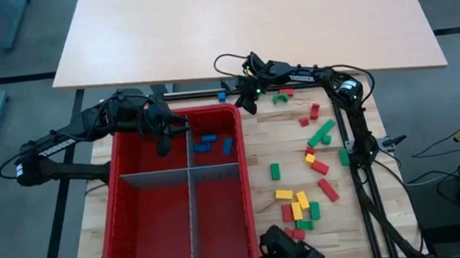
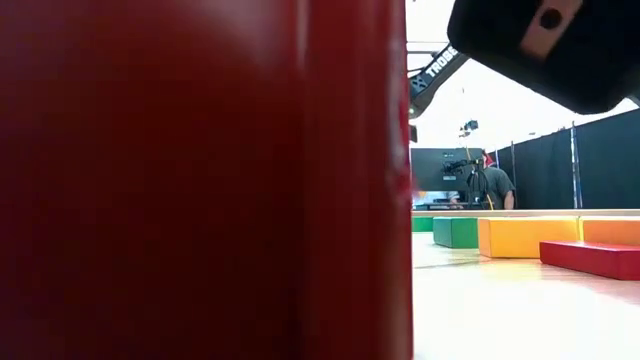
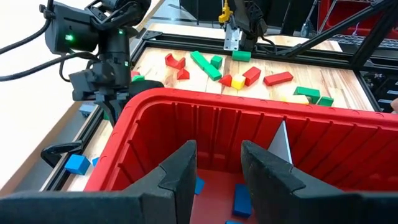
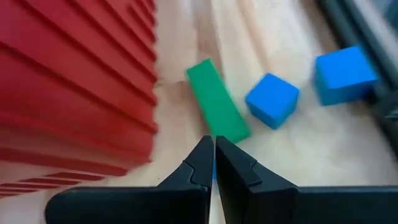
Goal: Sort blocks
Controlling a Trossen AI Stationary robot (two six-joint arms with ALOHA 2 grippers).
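A big red bin (image 1: 117,197) with grey dividers (image 1: 193,224) stands on the table's left half. A few blue blocks (image 1: 208,141) lie in its far right compartment. Red, green and yellow blocks (image 1: 315,151) lie scattered on the wood to its right. My left gripper (image 3: 217,168) hangs open over the bin's far part, nothing between its fingers. My right gripper (image 4: 214,152) is shut, low beside the bin's far right corner (image 1: 237,110). Its tips stand at one end of a green block (image 4: 217,112); two blue blocks (image 4: 272,99) lie just beyond. My right gripper's shut fingertips (image 4: 202,155) sit right at the near end of the green block (image 4: 231,132), which lies flat on the wood beside the bin's outer wall (image 4: 74,81). I cannot tell whether they touch it.
A dark rail (image 1: 193,93) runs along the table's far edge, and black frame bars (image 1: 358,159) line its right side. In the low view the bin's wall (image 2: 200,180) fills the left half, with green, yellow and red blocks (image 2: 520,238) to its right. A person (image 2: 493,186) stands in the room beyond.
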